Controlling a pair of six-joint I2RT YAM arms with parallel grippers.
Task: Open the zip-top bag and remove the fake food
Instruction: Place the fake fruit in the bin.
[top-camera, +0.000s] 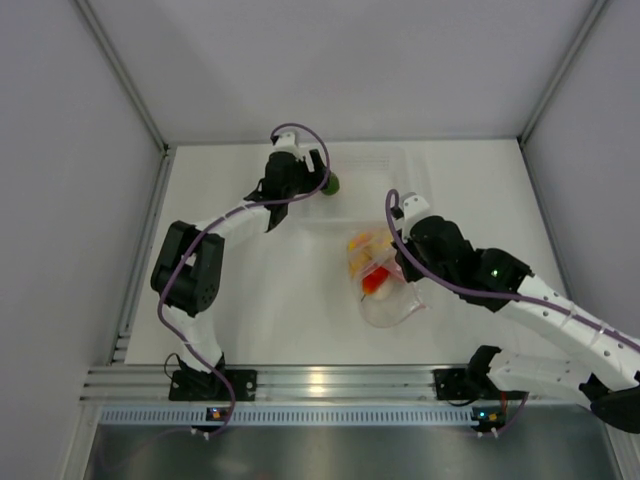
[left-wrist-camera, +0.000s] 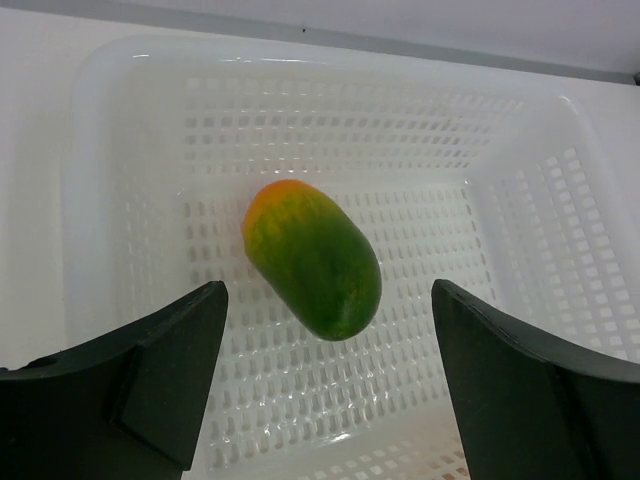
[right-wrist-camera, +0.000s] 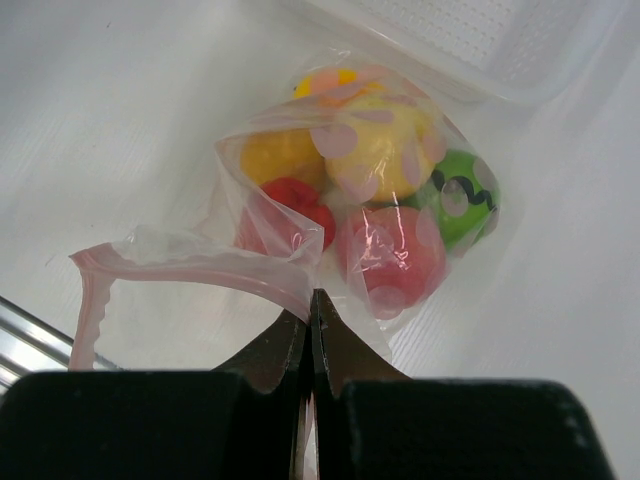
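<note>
Spread wide, left gripper (left-wrist-camera: 327, 300) over the white basket (left-wrist-camera: 120, 120), one green-orange fruit (left-wrist-camera: 310, 262) lying loose inside; right gripper (right-wrist-camera: 312, 330) pinched shut on the pink lip of the zip-top bag (right-wrist-camera: 330, 200), just beside the basket. Looks like mid-unload, so next up: dipping into the gaping bag for the remaining fake food (right-wrist-camera: 385, 255). Can't tell how many pieces hide under the top ones.
</note>
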